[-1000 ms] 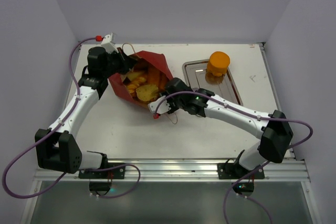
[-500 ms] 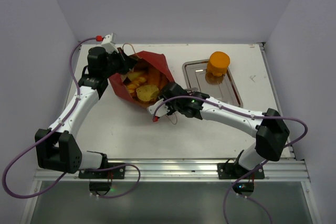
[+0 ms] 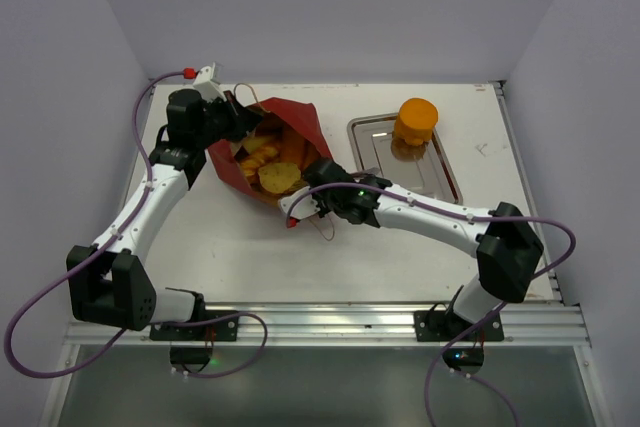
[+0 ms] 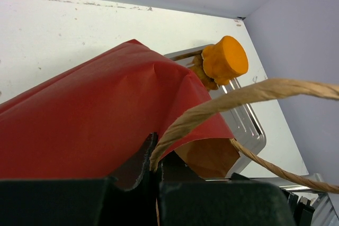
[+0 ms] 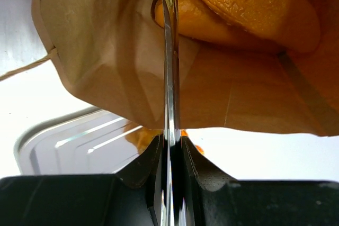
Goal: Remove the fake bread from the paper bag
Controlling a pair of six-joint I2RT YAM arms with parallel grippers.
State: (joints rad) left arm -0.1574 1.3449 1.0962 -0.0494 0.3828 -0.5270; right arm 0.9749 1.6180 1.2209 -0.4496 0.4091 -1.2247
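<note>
Anchoring on the left: the left gripper (image 3: 230, 119) is clamped fully closed on the paper bag (image 3: 232, 172) at its far-left rim. A loop handle (image 4: 238, 96) runs out from between its jaws, likely so the bag cannot slide or collapse.
Paper bag: lies on its side on the table (image 3: 250, 247), left of centre, with its mouth gaping toward the right arm and the brown lining showing.
Fake bread (image 3: 272, 165): golden and orange pieces are piled just inside the mouth; none is lifted clear.
Right gripper (image 3: 300, 209): sits at the bag's near lip, jaws drawn nearly together on a pair of metal tongs that reach into the bag, not on any bread. This is probably to grip the bread with the tongs.
Steel tray (image 3: 452, 175): lies right of the bag and apart from it, a sensible drop spot.
Orange round piece (image 3: 415, 119): stands on the tray's far end, seemingly one item already out.
</note>
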